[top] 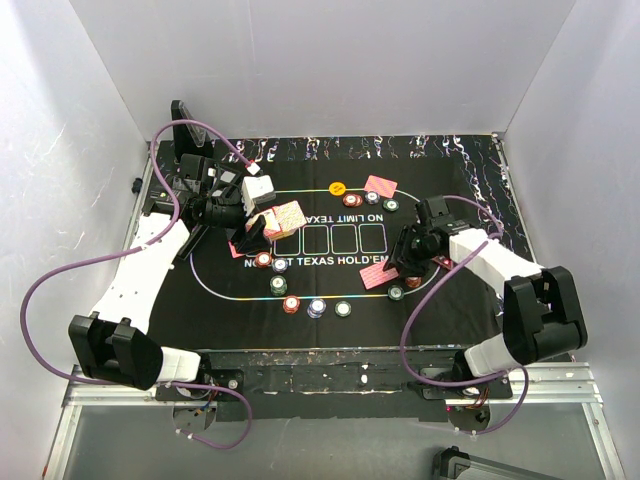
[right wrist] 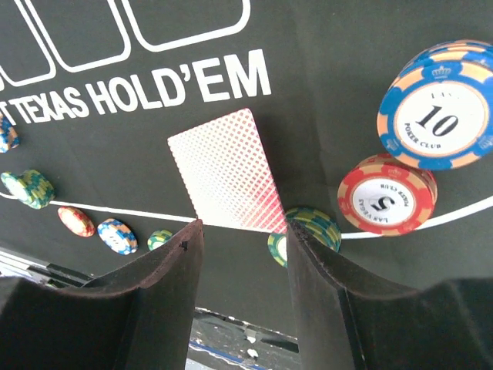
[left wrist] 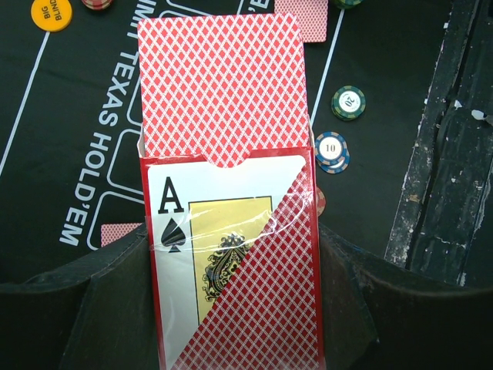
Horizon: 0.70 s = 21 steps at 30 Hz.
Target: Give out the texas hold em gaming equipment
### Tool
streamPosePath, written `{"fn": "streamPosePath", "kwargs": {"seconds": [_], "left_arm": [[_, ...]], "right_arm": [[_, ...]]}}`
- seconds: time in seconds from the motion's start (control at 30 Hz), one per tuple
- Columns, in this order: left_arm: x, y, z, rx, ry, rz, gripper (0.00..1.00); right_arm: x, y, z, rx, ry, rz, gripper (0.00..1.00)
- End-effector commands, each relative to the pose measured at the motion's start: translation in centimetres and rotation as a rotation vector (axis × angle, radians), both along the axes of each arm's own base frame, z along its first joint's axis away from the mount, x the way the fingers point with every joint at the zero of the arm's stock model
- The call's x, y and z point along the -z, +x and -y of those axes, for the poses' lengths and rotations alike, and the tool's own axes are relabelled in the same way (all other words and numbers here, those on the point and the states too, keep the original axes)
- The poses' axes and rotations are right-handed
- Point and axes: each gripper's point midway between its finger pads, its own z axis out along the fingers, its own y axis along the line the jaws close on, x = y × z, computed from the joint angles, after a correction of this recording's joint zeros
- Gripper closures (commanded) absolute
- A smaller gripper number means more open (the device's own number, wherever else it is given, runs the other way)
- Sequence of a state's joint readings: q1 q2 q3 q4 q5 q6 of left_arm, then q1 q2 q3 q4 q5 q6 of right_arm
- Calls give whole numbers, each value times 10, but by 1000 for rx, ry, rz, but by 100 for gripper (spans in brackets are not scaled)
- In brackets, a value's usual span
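Playing card, one, lies face-down beside three chips before right pincer.

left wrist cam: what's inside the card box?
Red-backed cards stick out of the box at its open top. The box front covers their lower part, so how many are inside can't be seen.

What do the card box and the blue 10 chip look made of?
The card box: printed cardboard, seemingly under clear film, judging by shiny wrinkles across the ace. The blue 10 chip: probably plastic or clay composite, matte striped rim, smooth printed centre label.
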State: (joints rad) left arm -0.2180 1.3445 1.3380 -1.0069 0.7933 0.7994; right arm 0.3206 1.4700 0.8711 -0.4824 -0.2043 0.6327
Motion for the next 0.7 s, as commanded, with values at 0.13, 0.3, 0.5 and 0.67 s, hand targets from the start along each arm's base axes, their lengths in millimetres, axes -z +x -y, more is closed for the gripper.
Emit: {"fn": "streamPosePath", "kwargs": {"seconds": [0.13,0.3,0.5,0.67], "left_arm": [[-30,-6,3,27,-47,88,100],[-29,-6,3,27,-46,85,100],[-29,-6,3,23,-44,79,100],[-30,-6,2,19,-44,79,100]], "right_arm": [[-74,23,-2,17,38,187,45],[-75,33,-20,-13,86,187,44],[-37,36,-64,-151,31,125,41],[-19,46,-81,-208,-40,141,42]]}}
